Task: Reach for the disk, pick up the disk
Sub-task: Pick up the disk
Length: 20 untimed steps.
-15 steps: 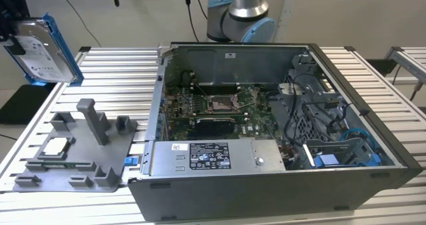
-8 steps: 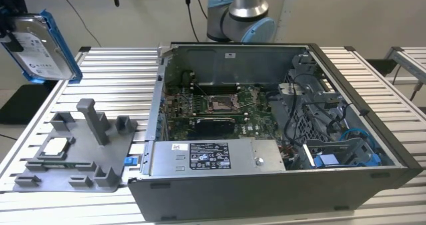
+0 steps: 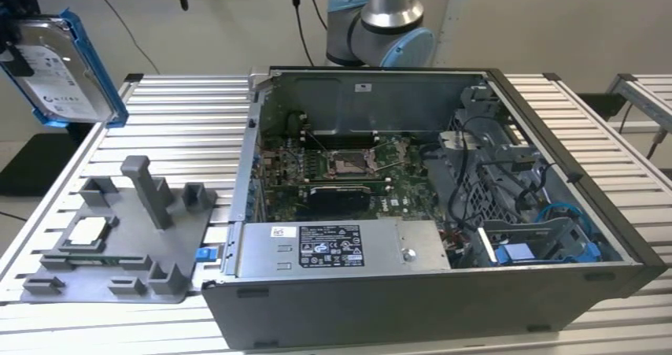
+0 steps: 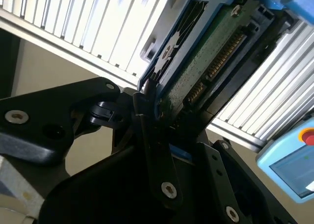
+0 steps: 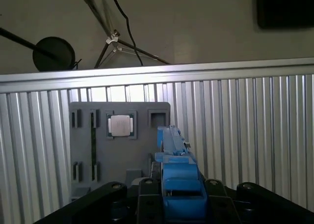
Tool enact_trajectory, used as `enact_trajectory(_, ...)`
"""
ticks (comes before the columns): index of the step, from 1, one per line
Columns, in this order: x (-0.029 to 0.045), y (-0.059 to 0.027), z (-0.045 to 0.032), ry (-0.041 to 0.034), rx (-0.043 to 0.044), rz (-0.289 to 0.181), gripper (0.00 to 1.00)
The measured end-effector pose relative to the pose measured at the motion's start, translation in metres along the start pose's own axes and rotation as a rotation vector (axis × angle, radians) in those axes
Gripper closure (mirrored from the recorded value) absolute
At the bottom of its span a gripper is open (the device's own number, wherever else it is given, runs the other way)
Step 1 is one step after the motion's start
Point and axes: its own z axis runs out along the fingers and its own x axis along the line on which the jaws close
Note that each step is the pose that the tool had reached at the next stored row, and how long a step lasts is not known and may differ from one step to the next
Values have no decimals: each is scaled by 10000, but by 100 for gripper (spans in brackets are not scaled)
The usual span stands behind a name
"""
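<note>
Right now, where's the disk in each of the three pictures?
Exterior view: disk held high at the exterior view's left edge.
Second wrist view: disk green circuit side showing, clamped in the jaws.
First wrist view: disk edge-on, blue rail showing.
Shared landmark: slatted table.

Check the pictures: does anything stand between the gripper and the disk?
Nothing visible does. In the second wrist view the gripper is clamped on the disk at its blue-railed edge. In the exterior view the disk is held up clear of the slatted table.
</note>
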Motion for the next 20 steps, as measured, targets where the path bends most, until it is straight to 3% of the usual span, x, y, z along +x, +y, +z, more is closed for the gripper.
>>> enact_trajectory(20,-24,2,-244,-1,1,0,100)
